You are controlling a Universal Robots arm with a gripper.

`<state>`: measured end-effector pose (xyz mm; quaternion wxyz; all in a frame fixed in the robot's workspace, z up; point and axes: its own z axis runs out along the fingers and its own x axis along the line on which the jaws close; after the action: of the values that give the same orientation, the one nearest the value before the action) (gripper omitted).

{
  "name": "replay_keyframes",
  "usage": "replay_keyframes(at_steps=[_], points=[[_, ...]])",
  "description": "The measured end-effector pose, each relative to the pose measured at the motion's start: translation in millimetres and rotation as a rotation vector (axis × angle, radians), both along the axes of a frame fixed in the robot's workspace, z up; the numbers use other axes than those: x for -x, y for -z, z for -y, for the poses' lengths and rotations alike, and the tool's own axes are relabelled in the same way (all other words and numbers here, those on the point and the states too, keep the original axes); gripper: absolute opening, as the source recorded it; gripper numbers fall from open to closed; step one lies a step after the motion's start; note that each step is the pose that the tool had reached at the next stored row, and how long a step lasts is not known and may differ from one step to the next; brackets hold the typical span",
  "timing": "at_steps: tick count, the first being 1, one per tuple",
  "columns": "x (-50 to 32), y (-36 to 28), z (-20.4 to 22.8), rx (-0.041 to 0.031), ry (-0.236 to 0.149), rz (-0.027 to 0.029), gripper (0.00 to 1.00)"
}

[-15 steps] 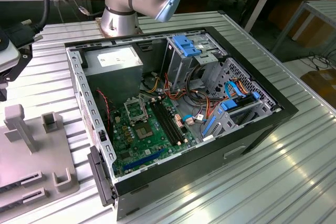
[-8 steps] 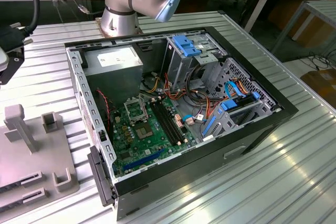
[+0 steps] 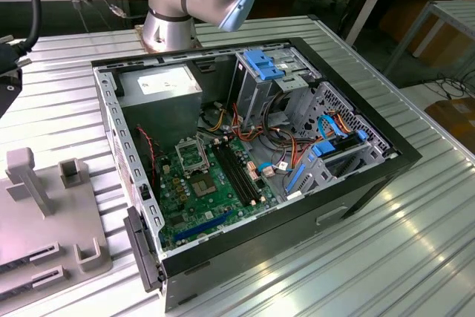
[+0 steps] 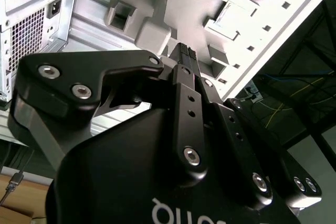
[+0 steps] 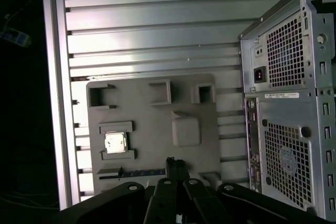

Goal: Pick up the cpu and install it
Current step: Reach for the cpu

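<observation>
The cpu [image 5: 115, 142], a small square chip with a silver top, lies flat in a raised holder on the grey fixture plate [image 5: 152, 114] in the first wrist view. My gripper [image 5: 176, 167] hangs high above that plate, shut with nothing between its fingers and well apart from the cpu. In the second wrist view the gripper [image 4: 184, 55] shows its black fingertips pressed together over the same grey plate [image 4: 178, 3]. In the exterior view the green motherboard [image 3: 211, 187] lies inside the open computer case [image 3: 356, 191], with its square socket [image 3: 194, 155] near the middle.
The case stands on a ribbed aluminium table [image 3: 386, 257]; its rear panel [image 5: 289, 114] is beside the fixture plate. The grey plate [image 3: 44, 220] carries upright posts and slots. Drive cages, blue brackets and cables [image 3: 297, 131] crowd the case's far side. The arm's base [image 3: 178, 12] rises behind the case.
</observation>
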<state>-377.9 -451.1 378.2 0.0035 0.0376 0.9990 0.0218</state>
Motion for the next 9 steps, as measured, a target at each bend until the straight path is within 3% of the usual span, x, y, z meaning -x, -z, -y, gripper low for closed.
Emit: replay_keyframes(at_steps=[9], points=[[14.1,1.0,0.6,0.0,0.0,0.0,0.11]])
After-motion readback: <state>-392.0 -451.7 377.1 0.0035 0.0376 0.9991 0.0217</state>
